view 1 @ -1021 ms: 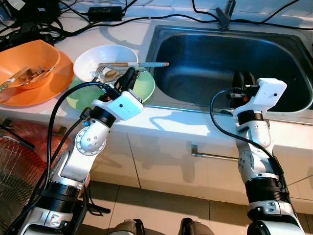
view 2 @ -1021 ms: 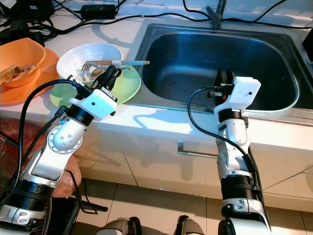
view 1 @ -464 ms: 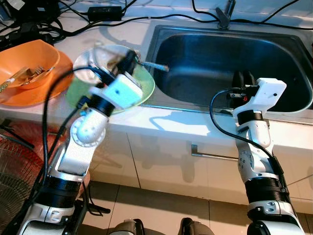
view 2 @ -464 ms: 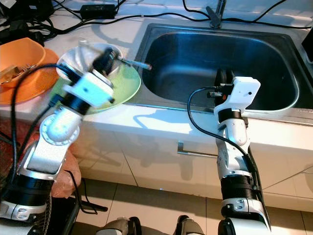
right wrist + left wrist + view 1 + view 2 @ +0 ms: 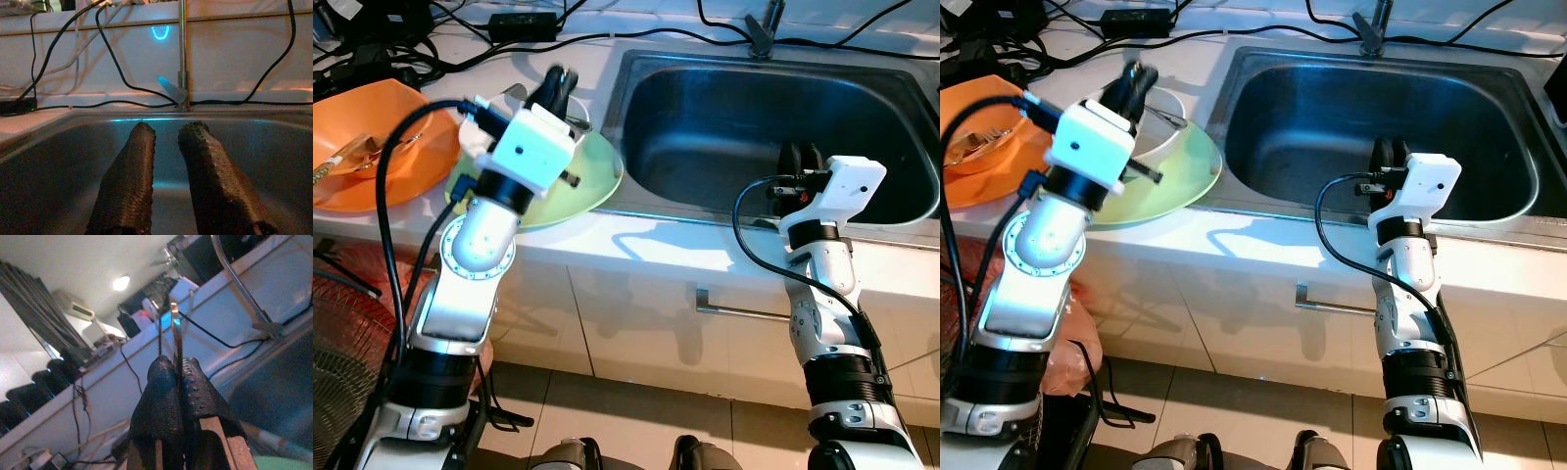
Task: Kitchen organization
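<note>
Nearest the camera, the bench (image 5: 636, 245) edge is seen with the right gripper (image 5: 800, 157) parked over the sink (image 5: 773, 117), doing nothing; its fingers (image 5: 129, 181) are parted with a gap between them and nothing held.

A bit further back, the left gripper (image 5: 558, 86) is raised over the white bowl (image 5: 1160, 122) and green plate (image 5: 587, 181), with its fingers (image 5: 161, 396) pinched closed on a thin utensil, probably a piece of metal cutlery.

So the step looks like clearing cutlery off the dirty dishes. Next, a carry across to the sink is probably called for, with the grip kept tight.

The grip itself is best seen from the left wrist view; from the head views, it's blurred. To the left, an orange bowl (image 5: 382, 113) with more cutlery is seen.
</note>
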Tool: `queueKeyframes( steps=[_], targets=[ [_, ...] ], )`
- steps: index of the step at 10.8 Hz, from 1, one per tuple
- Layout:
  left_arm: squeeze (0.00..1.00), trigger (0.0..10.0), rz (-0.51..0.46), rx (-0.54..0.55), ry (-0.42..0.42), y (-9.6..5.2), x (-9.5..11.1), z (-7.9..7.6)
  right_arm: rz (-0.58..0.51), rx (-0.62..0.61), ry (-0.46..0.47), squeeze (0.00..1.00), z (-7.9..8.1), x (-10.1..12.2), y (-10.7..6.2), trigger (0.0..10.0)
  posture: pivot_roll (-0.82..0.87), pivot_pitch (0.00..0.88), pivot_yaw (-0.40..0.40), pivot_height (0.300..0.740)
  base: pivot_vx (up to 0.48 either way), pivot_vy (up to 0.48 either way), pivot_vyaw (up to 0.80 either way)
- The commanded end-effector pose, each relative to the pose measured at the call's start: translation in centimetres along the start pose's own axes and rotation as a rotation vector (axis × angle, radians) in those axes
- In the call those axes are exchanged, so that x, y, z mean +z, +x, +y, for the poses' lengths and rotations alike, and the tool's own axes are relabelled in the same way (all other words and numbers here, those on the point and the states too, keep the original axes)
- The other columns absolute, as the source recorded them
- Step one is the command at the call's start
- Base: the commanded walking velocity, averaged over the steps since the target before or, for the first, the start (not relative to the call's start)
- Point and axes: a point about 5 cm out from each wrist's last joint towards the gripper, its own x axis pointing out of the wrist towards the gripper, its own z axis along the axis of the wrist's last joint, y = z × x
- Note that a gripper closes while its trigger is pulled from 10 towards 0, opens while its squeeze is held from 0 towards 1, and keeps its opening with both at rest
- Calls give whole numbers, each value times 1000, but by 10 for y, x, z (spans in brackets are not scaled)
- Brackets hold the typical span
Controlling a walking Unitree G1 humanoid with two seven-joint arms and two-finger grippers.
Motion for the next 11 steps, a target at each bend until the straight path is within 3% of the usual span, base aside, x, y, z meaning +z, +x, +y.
queueKeyframes(
  steps=[1, 3, 7, 10, 11],
  targets=[
    [0, 10000, -20, 0, -7, -1, 6, 2, 45, 16, 6, 0, 5, -9, -2, 10000, 83, 158, 45, 740, 0, 0, 0],
    [0, 10000, -61, 30, 1, 3, 13, 7, 45, 17, 9, 0, 5, -9, -2, 10000, 83, 152, 47, 740, 0, 0, 0],
    [0, 10000, -225, 64, 51, 22, 47, 20, 46, 16, 18, 0, 7, -11, -3, 10000, 86, 137, 53, 740, 0, 0, 0],
    [0, 10000, -335, 11, 52, 38, 69, 6, 41, 16, 21, 0, 9, -11, -1, 10000, 84, 129, 61, 740, 0, 0, 0],
    [0, 10000, -379, 8, -1, 45, 78, 1, 43, 13, 21, 0, 8, -11, -2, 10000, 91, 132, 59, 740, 0, 0, 0]
  ],
)
